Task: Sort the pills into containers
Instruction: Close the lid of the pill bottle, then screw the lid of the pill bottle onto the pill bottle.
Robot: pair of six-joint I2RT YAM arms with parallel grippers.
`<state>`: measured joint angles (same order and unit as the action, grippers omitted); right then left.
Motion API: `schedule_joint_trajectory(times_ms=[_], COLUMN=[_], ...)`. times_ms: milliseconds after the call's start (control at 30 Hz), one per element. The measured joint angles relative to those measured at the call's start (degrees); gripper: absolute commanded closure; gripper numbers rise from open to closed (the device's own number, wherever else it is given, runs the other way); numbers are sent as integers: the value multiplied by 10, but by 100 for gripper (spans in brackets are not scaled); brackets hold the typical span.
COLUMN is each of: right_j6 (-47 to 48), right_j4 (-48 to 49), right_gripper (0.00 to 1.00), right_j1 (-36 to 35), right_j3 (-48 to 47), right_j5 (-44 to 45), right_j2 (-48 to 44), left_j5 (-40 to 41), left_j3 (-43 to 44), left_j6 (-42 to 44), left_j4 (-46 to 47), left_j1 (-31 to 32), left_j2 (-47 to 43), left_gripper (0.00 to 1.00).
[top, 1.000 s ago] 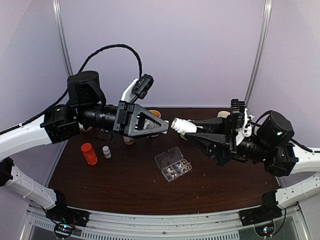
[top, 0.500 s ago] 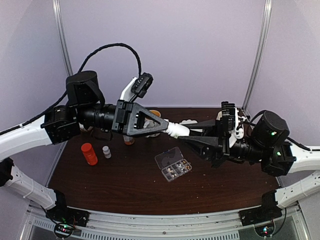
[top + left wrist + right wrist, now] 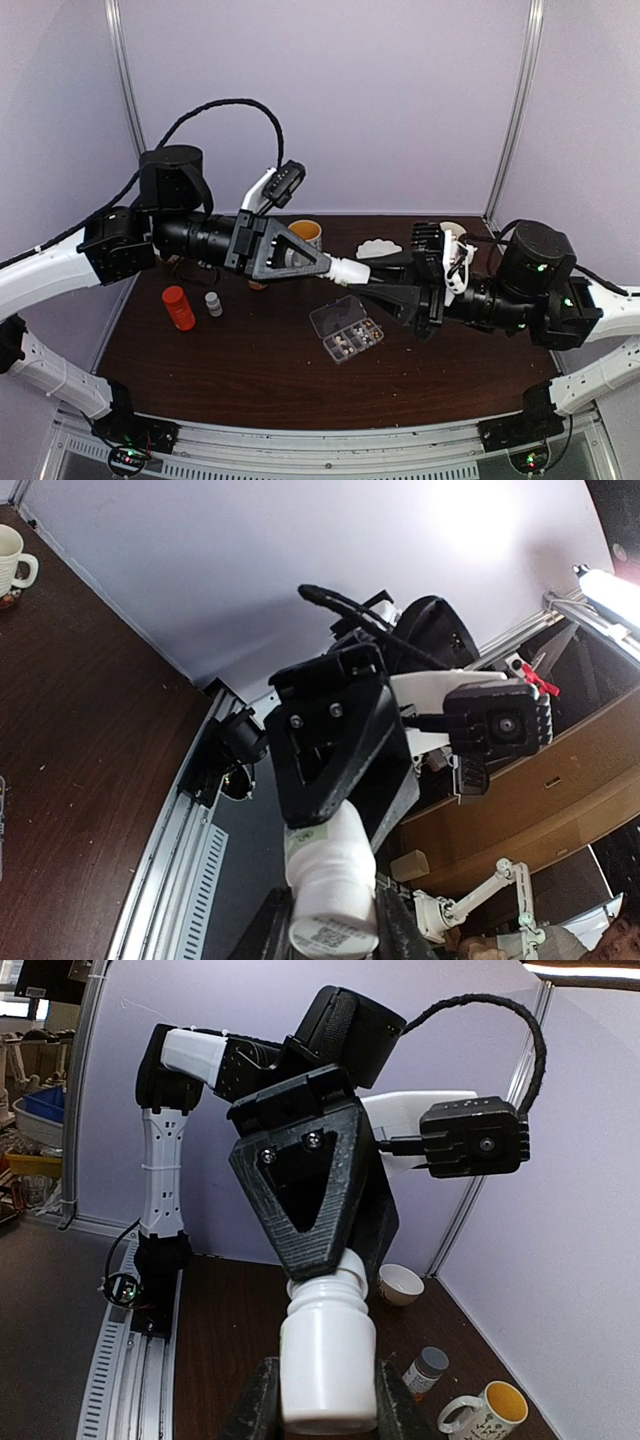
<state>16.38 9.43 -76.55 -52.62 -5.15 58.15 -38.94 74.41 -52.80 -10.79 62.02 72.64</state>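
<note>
Pill box point(image 3: 346, 331) below right gripper point(image 3: 368, 279); white bottle point(image 3: 351, 270) in its grip

The pills point(image 3: 347, 343) are too small to be counted; the mug point(image 3: 307, 230) is partly hidden by the left gripper point(image 3: 335, 268).

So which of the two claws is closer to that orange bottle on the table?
Left. The left gripper hangs in the air to the right of the orange bottle. The right gripper faces it from further right. Both are clamped on one white bottle.
</note>
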Motion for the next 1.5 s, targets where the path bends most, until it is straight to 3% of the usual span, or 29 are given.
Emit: schedule_joint_trajectory(times_ms=[300,467,767,1067,1500], right_j6=[86,107,22,-191,-427], right_j4=[-60,-45,-14,35,127], right_gripper=[100,100,100,100,100], right_j1=[-50,-61,-38,18,26], right_j3=[-16,1,6,6,16], right_j5=[119,161,135,-2,-144], right_j2=[15,15,16,27,40], left_j5=[21,21,37,53,50], left_j3=[1,1,1,14,77], left_j6=[0,-15,5,182,593], left_j4=[-56,-59,-39,-54,-154], left_j1=[-2,-4,-8,-7,41], left_j2=[7,16,13,-3,-17], left_gripper=[100,100,100,100,100])
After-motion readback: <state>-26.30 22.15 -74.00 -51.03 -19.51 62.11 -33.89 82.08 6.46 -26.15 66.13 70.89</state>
